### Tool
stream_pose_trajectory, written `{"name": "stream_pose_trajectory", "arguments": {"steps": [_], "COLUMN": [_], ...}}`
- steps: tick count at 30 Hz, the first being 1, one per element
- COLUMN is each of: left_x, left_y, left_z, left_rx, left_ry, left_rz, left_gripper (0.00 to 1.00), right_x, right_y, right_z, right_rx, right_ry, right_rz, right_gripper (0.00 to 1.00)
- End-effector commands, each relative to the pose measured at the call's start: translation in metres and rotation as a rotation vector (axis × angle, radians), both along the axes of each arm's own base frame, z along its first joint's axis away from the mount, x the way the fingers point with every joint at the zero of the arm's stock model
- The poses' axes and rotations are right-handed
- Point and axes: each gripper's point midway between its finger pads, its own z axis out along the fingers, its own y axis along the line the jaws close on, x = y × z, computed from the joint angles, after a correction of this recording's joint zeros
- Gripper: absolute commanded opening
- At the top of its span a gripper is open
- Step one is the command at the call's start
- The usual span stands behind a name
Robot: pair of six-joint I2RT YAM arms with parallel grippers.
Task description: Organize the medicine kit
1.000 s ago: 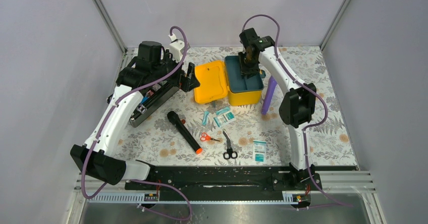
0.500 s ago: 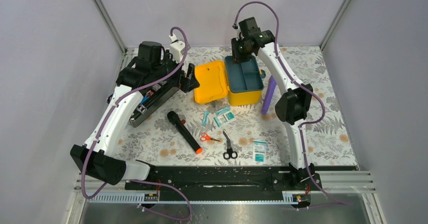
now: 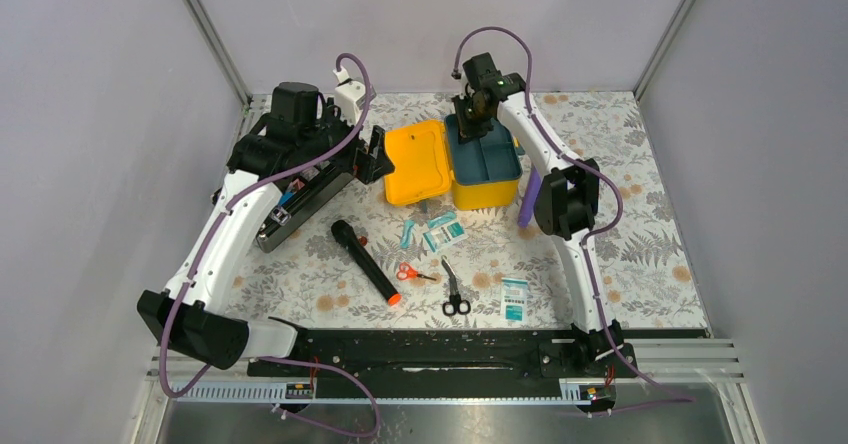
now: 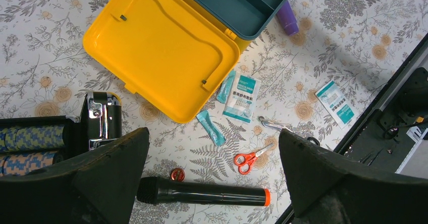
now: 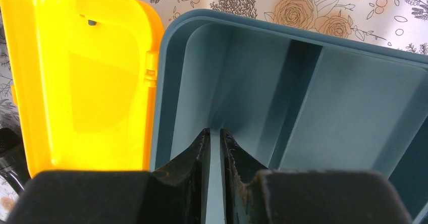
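The right hand (image 5: 216,153), fingers nearly touching, hangs over the teal divided tray (image 5: 348,98) of the medicine kit (image 5: 162,82); its yellow lid (image 5: 75,82) lies open

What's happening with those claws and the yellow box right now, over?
Left claw open, empty. Right claw nearly shut over tray. Kit open. Scissors, packets loose in front.

A black cylindrical microphone (image 3: 365,261) is lying on the floral-patterned worktop (image 3: 650,254), near the yellow plastic medicine kit (image 3: 415,164).

Plain lilac-grey walls (image 3: 90,114) enclose a floral-patterned table (image 3: 660,264) — evenly lit, aluminium corner posts (image 3: 205,29).
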Motion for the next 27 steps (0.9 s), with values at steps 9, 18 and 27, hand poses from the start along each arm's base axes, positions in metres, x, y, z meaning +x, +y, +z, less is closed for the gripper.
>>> {"name": "stream_pose_trajectory", "arguments": {"steps": [9,18,27], "left_x": [0.003,-0.012,-0.037], "left_y": [-0.001,-0.031,-0.073], "left_z": [0.014,0.017,-0.012], "left_rx": [0.000,0.068,0.218], "left_ry": [-0.060,-0.133,-0.201], "left_rz": [-0.020,-0.202,-0.408], "left_gripper": [0.99,0.97,0.98], "right_x": [-0.018,-0.052,-0.076], "right_y": [-0.001,-0.057,-0.123], "right_z": [0.151,0.192,0.227], "right_rx": [0.133,0.121,0.265], "right_ry": [-0.272,-0.300,-0.593], "right_rz": [0.077,0.044,-0.108], "right_gripper": [0.34,0.68,0.99]}}
